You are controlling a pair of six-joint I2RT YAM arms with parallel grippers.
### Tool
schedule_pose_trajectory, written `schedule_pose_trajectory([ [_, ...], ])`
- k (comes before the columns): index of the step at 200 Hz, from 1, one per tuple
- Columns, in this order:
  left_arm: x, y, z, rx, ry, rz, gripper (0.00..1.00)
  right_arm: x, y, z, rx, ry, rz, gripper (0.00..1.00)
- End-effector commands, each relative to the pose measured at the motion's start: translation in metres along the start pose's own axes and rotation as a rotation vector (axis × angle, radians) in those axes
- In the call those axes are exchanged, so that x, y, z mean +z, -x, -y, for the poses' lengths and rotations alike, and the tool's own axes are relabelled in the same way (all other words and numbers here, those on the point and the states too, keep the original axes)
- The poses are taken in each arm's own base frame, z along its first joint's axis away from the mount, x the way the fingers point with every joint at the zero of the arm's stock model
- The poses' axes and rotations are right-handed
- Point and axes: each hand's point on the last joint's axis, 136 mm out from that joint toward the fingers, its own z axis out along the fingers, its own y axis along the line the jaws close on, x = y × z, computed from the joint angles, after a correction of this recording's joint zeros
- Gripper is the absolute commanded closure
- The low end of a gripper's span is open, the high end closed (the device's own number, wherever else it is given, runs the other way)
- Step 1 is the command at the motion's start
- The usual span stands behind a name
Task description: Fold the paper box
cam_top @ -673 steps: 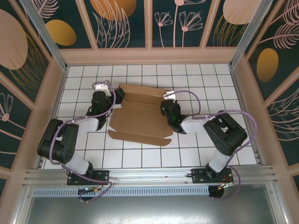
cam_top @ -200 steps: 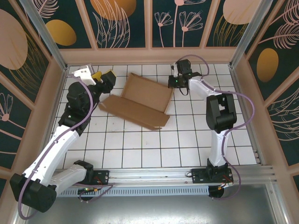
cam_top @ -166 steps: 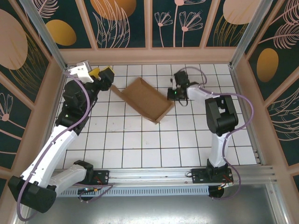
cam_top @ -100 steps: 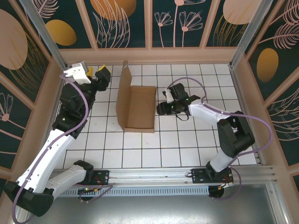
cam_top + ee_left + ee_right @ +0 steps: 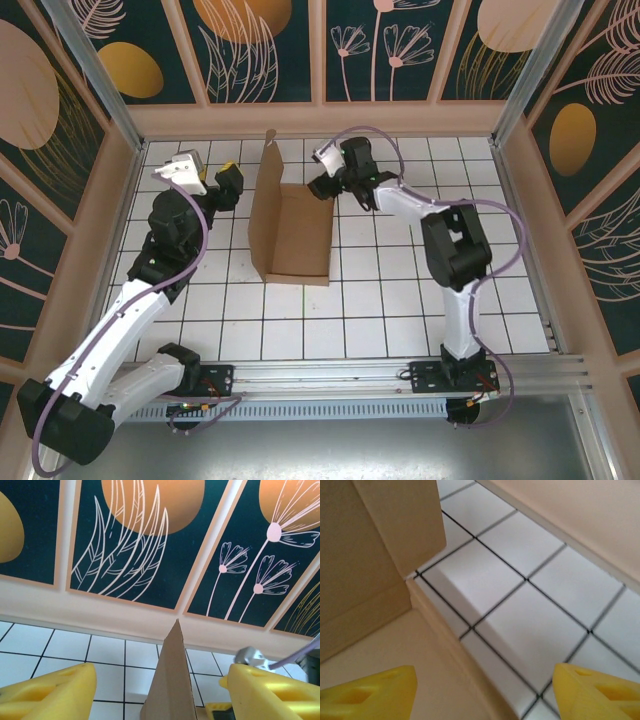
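Well, the paper box (image 5: pixel 298 235) sits in the middle of the tile floor (image 5: pixel 400 290), between my two arms; its flat bottom lies on the tiles and one tall side (image 5: pixel 262 200) stands up along its left edge; the box is longer from near to far than from left to right, so its long way points away from me toward the back wall. My right gripper (image 5: pixel 482 685) is wide open and holds nothing; it hangs at the far right corner of the box, and the edge of the cardboard runs in between its yellow fingers (image 5: pixel 370 692); I think this arm is the nearer one, so the next push or pinch may be its job. My left gripper (image 5: pixel 157 680) is wide open too and holds nothing; it is just beside the tall side, on the outside of it, and the pointy top of that side pokes up right in front of it. Some things I cannot make out; I cannot tell if my right fingers touch the cardboard or float just over it; the view from my left wrist cuts off the low part of the tall side; from above, the fold lines are too faint to find.
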Motion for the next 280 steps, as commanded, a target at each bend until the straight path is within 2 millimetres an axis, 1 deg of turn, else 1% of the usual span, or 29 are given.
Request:
schedule_pose_trajectory([
  [1, -0.007, 0.020, 0.009, 0.007, -0.040, 0.083, 0.30, 0.021, 0.013, -0.017, -0.088, 0.166, 0.046, 0.28],
  [17, -0.008, 0.020, 0.008, 0.008, -0.038, 0.086, 0.30, 0.041, 0.006, -0.030, -0.073, 0.236, -0.002, 0.29],
  [39, -0.008, 0.020, 0.008, 0.010, -0.040, 0.091, 0.30, 0.064, -0.015, -0.042, -0.055, 0.271, -0.088, 0.31],
  [47, -0.007, 0.020, 0.007, 0.011, -0.032, 0.089, 0.30, 0.071, -0.023, -0.041, -0.048, 0.264, -0.113, 0.33],
  [56, -0.006, 0.020, 0.006, 0.008, -0.023, 0.089, 0.30, 0.077, -0.032, -0.032, -0.050, 0.214, -0.138, 0.35],
  [59, -0.006, 0.020, 0.006, 0.007, -0.023, 0.088, 0.30, 0.080, -0.032, -0.040, -0.063, 0.209, -0.142, 0.35],
  [69, -0.007, 0.020, 0.006, 0.009, -0.022, 0.091, 0.30, 0.083, -0.036, -0.035, -0.068, 0.165, -0.157, 0.39],
  [80, -0.007, 0.020, 0.005, 0.007, -0.020, 0.092, 0.30, 0.082, -0.040, -0.031, -0.055, 0.142, -0.170, 0.44],
  [88, -0.008, 0.020, 0.005, 0.005, -0.021, 0.093, 0.30, 0.080, -0.042, -0.029, -0.043, 0.134, -0.179, 0.49],
  [96, -0.008, 0.020, 0.005, 0.004, -0.019, 0.094, 0.30, 0.078, -0.046, -0.028, -0.037, 0.125, -0.192, 0.56],
  [116, -0.010, 0.023, 0.005, 0.000, -0.017, 0.101, 0.30, 0.068, -0.053, -0.025, -0.015, 0.095, -0.229, 0.79],
  [120, -0.011, 0.024, 0.006, -0.002, -0.018, 0.104, 0.30, 0.065, -0.056, -0.025, -0.009, 0.089, -0.238, 0.82],
  [123, -0.012, 0.024, 0.006, -0.003, -0.018, 0.105, 0.30, 0.063, -0.057, -0.025, -0.004, 0.085, -0.245, 0.83],
  [124, -0.012, 0.024, 0.006, -0.003, -0.019, 0.105, 0.30, 0.062, -0.055, -0.024, -0.003, 0.082, -0.241, 0.84],
  [125, -0.012, 0.025, 0.006, -0.002, -0.019, 0.106, 0.30, 0.062, -0.059, -0.025, 0.001, 0.083, -0.251, 0.84],
  [126, -0.012, 0.025, 0.006, -0.003, -0.019, 0.106, 0.30, 0.060, -0.056, -0.024, 0.001, 0.079, -0.245, 0.85],
  [128, -0.012, 0.024, 0.006, -0.002, -0.020, 0.105, 0.30, 0.058, -0.056, -0.024, 0.006, 0.077, -0.248, 0.86],
  [138, -0.014, 0.024, 0.008, -0.003, -0.026, 0.106, 0.30, 0.049, -0.062, -0.025, 0.033, 0.069, -0.262, 0.88],
  [147, -0.015, 0.025, 0.010, -0.004, -0.032, 0.107, 0.30, 0.040, -0.070, -0.026, 0.053, 0.057, -0.277, 0.89],
  [157, -0.016, 0.025, 0.011, -0.005, -0.037, 0.107, 0.30, 0.031, -0.080, -0.026, 0.066, 0.029, -0.302, 0.93],
  [168, -0.017, 0.026, 0.015, -0.006, -0.045, 0.107, 0.30, 0.018, -0.087, -0.026, 0.089, -0.001, -0.317, 0.94],
  [176, -0.017, 0.025, 0.017, -0.006, -0.051, 0.105, 0.30, 0.010, -0.095, -0.030, 0.110, -0.004, -0.328, 0.94],
  [189, -0.018, 0.023, 0.021, -0.006, -0.064, 0.101, 0.30, -0.005, -0.101, -0.036, 0.136, 0.001, -0.337, 0.94],
  [201, -0.019, 0.023, 0.023, -0.005, -0.070, 0.098, 0.30, -0.017, -0.108, -0.045, 0.167, 0.027, -0.356, 0.91],
  [215, -0.020, 0.024, 0.024, -0.006, -0.073, 0.100, 0.30, -0.027, -0.115, -0.055, 0.195, 0.061, -0.383, 0.84],
  [233, -0.022, 0.025, 0.026, -0.009, -0.079, 0.103, 0.30, -0.033, -0.120, -0.064, 0.227, 0.097, -0.405, 0.77],
  [253, -0.025, 0.028, 0.025, -0.005, -0.075, 0.114, 0.30, -0.034, -0.122, -0.068, 0.238, 0.125, -0.442, 0.72],
  [268, -0.027, 0.029, 0.023, -0.004, -0.066, 0.121, 0.30, -0.032, -0.123, -0.066, 0.234, 0.121, -0.471, 0.72],
  [280, -0.027, 0.028, 0.022, -0.001, -0.064, 0.121, 0.30, -0.030, -0.124, -0.063, 0.233, 0.110, -0.489, 0.73],
])
